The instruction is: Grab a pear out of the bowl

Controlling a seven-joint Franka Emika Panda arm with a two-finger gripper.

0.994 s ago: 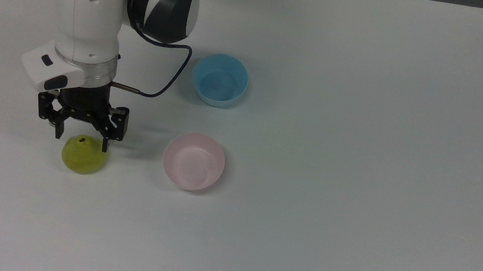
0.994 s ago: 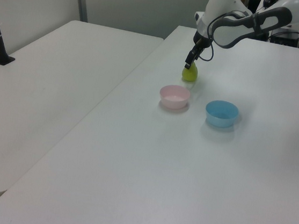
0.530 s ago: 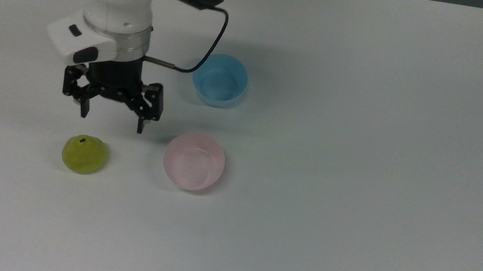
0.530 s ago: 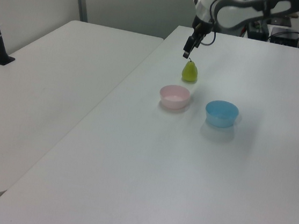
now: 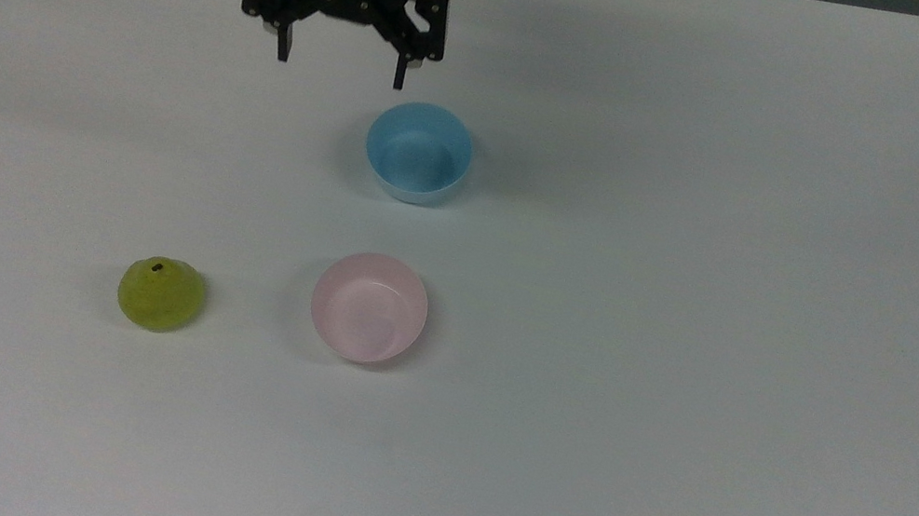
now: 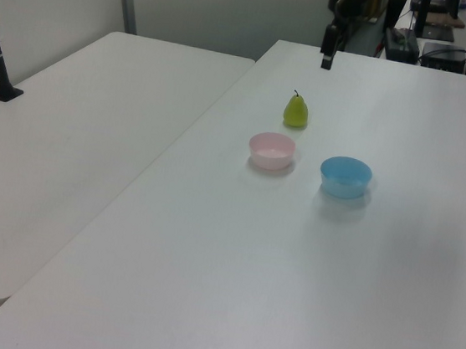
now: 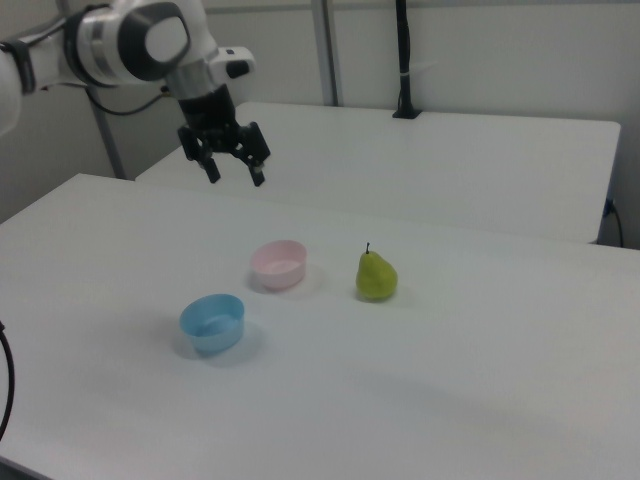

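Three views, taken in turn.

Top view: my tool (image 5: 338,69) hangs near the far edge of the white surface (image 5: 691,337), fingers spread wide and holding nothing. One second ago it straddled the small yellow-green pear (image 5: 161,294); half a second ago it had risen clear of it; now it is well apart from the fruit and just beyond the light blue round bowl (image 5: 418,152). The pear stands on the bare surface, stem spot up, to the top view's left of the small pale pink round bowl (image 5: 369,306), near it but not touching. The pink bowl's inside is plain and unoccupied.

Left view: my tool (image 6: 326,60) has withdrawn upward and toward the back. The pear (image 6: 297,111) stands upright behind the pink bowl (image 6: 271,150), unmoved through the retreat.

Right view: my tool (image 7: 230,171) is raised high above the surface, jaws wide apart. The pear (image 7: 376,277) sits to the right view's right of the pink bowl (image 7: 278,265).

Judgement: the pear is out of the bowl, released and stable. I read the removal as finished and this retreat as the closing move.
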